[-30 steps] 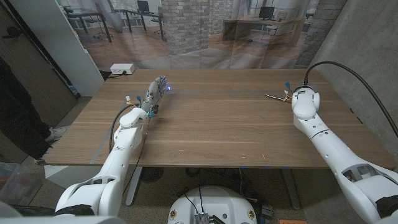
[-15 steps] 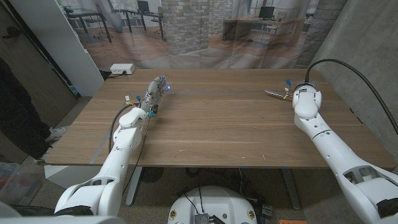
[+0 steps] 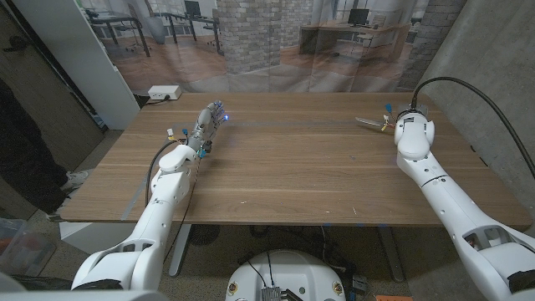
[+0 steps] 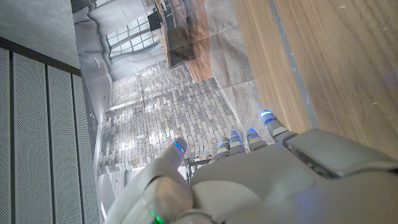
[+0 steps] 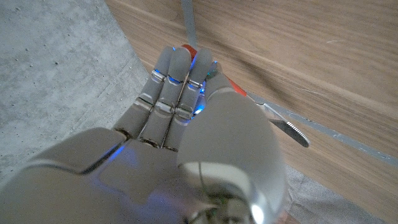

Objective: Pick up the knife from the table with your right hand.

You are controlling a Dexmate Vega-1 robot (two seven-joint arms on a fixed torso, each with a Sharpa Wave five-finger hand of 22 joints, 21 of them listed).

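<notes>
Both robot hands far apart | right robot hand [image 5: 186, 93] grips knife [image 5: 283, 121] near table [image 3: 292, 167] edge

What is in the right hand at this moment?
The knife is held in the right hand: its serrated blade sticks out over the table, a bit of red handle shows, and the rest is covered.

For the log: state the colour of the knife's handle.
Red, with a silver serrated blade. The knife shows best in the right wrist view, its handle partly hidden behind the right hand.
</notes>
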